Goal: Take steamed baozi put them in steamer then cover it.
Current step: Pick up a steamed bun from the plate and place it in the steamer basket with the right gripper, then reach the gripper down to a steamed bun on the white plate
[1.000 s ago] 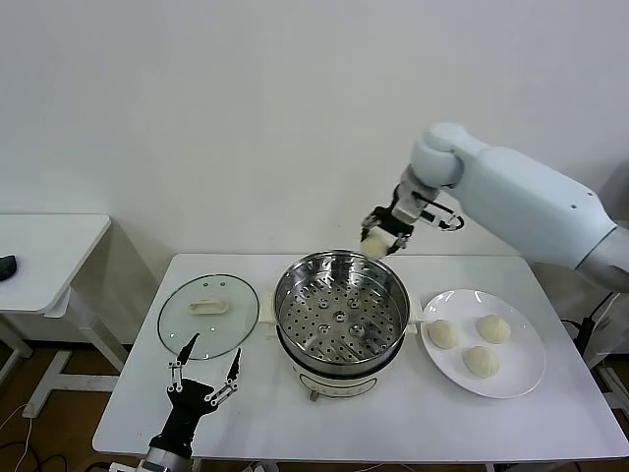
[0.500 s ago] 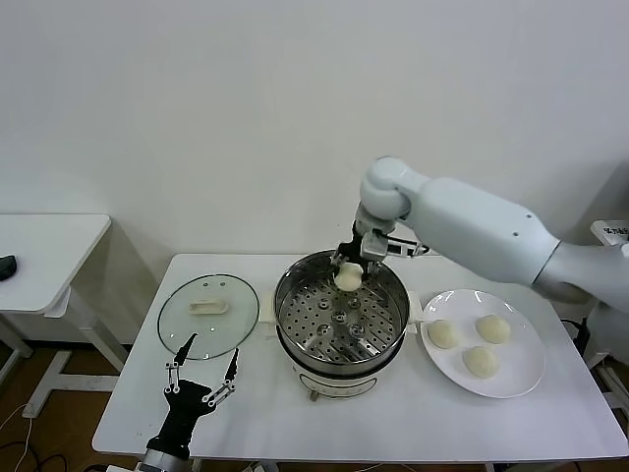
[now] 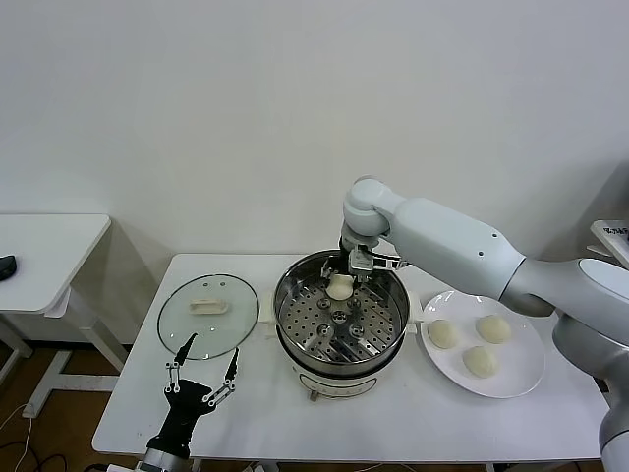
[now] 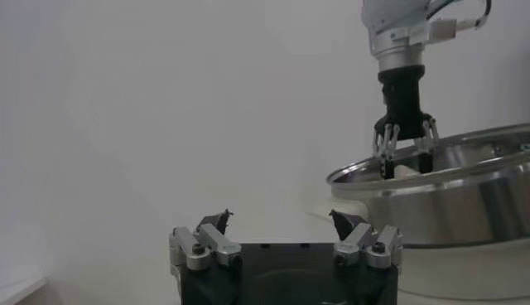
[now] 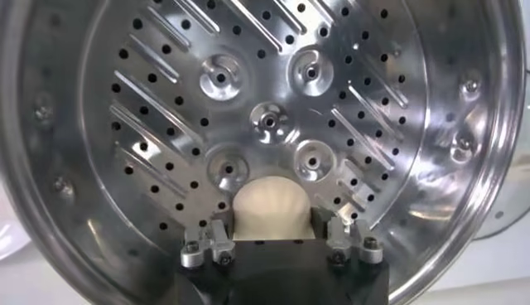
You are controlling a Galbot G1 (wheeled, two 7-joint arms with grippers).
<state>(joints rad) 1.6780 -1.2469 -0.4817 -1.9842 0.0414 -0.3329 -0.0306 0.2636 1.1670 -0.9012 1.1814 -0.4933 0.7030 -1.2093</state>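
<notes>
Right gripper (image 3: 343, 279) of mine is down inside the steamer (image 3: 295, 339), at about twelve o'clock on the perforated tray (image 5: 273, 124), and its fingers stand spread on either side of one baozi (image 5: 272, 211). From the wrist view the bun sits between the pads, resting on the tray near the far wall; I cannot tell whether a pad is touching the dough or just clear of it. Three more baozi (image 3: 479, 344) wait on the white plate (image 3: 531, 379) at three o'clock of the steamer. The cover (image 3: 208, 315) lies flat on the table (image 3: 413, 433) at nine o'clock of the pot, handle up. Left gripper (image 3: 203, 379) hangs spread wide and empty near the table's front edge, just short of the cover.

My worry is the lift-out. Soft dough may cling to a pad, so a quick rise could drag the bun up and drop it off-centre or over the rim. The bun is also close to the steamer wall, so a slanted exit might knock a finger against the steel lip. If it rolls toward the middle, the remaining three may crowd. I judge a slow, straight rise safest before reaching for the plate.
</notes>
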